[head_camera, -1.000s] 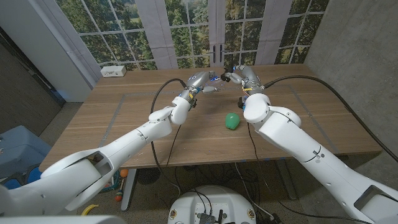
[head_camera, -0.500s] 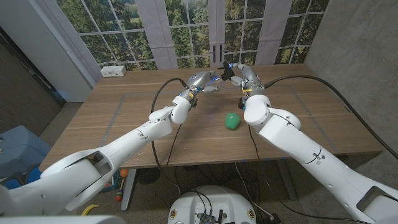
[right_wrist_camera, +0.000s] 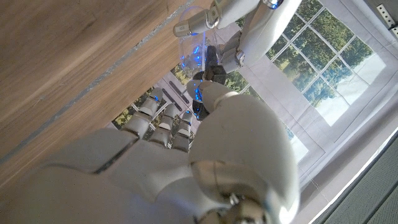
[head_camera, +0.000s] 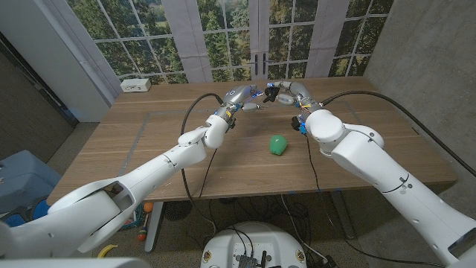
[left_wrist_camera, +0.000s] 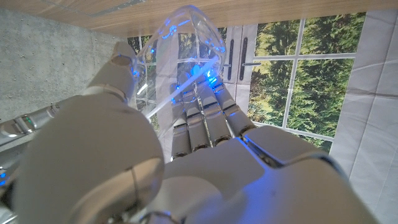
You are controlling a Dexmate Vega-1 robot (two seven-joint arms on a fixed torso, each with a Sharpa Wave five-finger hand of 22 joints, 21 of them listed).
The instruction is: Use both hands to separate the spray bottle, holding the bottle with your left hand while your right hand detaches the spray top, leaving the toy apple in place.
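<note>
Gripping the clear bottle (left_wrist_camera: 186, 37) in my left hand (head_camera: 245, 97), I held it up over the far side of the counter (head_camera: 149, 149). My right hand's (head_camera: 286, 92) fingers were clamped on its dark spray top (head_camera: 269, 93). The green toy apple (head_camera: 277, 144) sat nearer me, well apart.

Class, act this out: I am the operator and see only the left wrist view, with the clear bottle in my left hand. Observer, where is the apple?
Observer: The apple lies on the table, nearer the robot than both hands, touching neither.
Operator: And my right hand?
Observer: The right hand is beside the left hand over the table's far side, its fingers at the dark spray top.
Operator: Is the top off?
Observer: I cannot tell; the right wrist view shows it close against the bottle.
</note>
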